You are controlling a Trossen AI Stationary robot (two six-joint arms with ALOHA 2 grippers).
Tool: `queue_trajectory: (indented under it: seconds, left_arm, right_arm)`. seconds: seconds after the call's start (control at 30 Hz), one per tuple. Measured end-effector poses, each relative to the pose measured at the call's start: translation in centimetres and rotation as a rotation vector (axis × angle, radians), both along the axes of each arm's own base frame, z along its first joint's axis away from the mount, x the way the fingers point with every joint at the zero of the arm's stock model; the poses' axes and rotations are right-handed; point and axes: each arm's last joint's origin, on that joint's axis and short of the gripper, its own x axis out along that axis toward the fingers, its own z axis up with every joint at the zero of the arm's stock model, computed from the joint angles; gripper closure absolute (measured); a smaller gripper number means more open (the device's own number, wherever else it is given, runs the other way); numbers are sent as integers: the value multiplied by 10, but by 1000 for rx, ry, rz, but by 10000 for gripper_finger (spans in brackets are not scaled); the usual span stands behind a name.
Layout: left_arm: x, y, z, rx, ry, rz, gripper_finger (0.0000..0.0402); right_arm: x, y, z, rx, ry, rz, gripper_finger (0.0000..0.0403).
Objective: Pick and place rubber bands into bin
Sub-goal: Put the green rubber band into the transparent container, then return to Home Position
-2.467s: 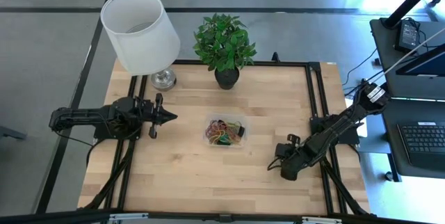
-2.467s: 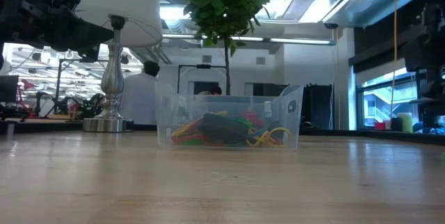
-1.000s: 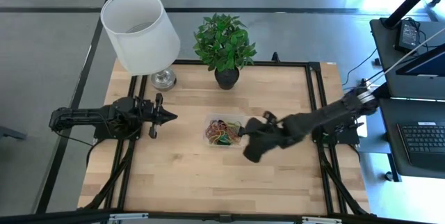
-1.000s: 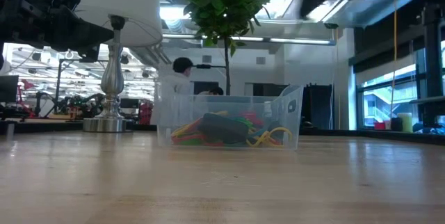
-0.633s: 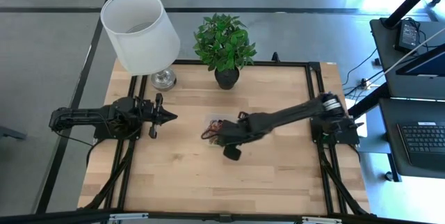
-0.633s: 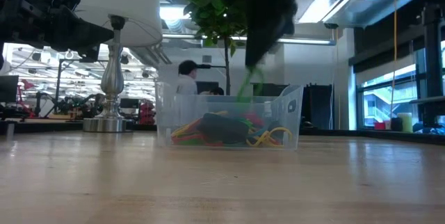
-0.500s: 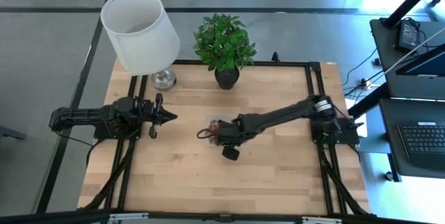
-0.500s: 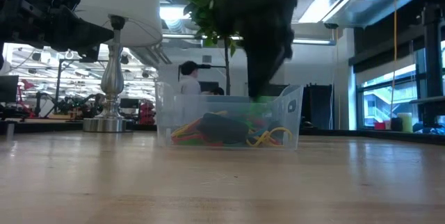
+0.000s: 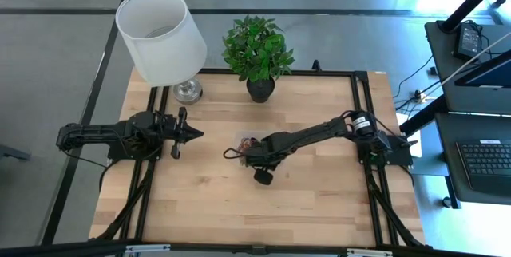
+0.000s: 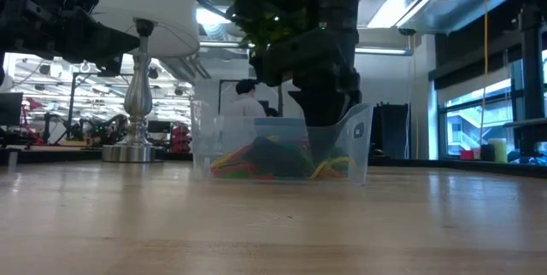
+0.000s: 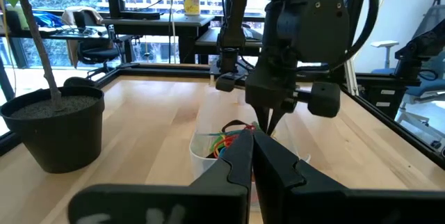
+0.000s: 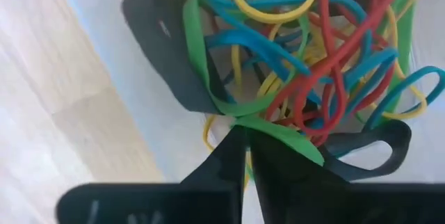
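While the left gripper (image 9: 196, 134) waits, clenched, at the table's (image 9: 319, 201) left side, the bin (image 10: 280, 149) sits mid-table holding the bands (image 12: 306, 64). From the right, the right gripper (image 12: 243, 135) reaches down into the bin, its fingertips pinching a green band (image 12: 208, 71). No readable labels or writing show.

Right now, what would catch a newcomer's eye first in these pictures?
The right gripper reaches down into the clear bin at the table's middle, its fingers pinching a green rubber band atop a bright tangle of rubber bands. Behind stand a white lamp and a potted plant; the left gripper waits left of the bin.
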Motion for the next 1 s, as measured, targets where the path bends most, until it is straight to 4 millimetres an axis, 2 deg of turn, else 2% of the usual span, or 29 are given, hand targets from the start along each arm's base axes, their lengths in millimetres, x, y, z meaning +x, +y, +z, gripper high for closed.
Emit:
queue_trajectory:
  seconds: [0.23,0.43,0.57,0.7,0.83,0.93,1.0]
  left_arm:
    - [0,0,0,0,0,0,394]
    - [0,0,0,0,0,0,394]
    - [0,0,0,0,0,0,394]
    - [0,0,0,0,0,0,396]
    - [0,0,0,0,0,0,393]
    - [0,0,0,0,0,0,395]
    - [0,0,0,0,0,0,396]
  right_arm:
    - [-3,0,15,7,-31,1,329]
    - [-7,-1,35,13,-72,0,272]
    - [-12,-2,49,15,-96,4,248]
    - [-18,-3,66,2,-138,60,248]
    - [-25,-3,83,-89,-188,181,269]
    - [-40,-3,88,-157,-239,252,293]
    - [-57,-6,87,-159,-281,271,310]
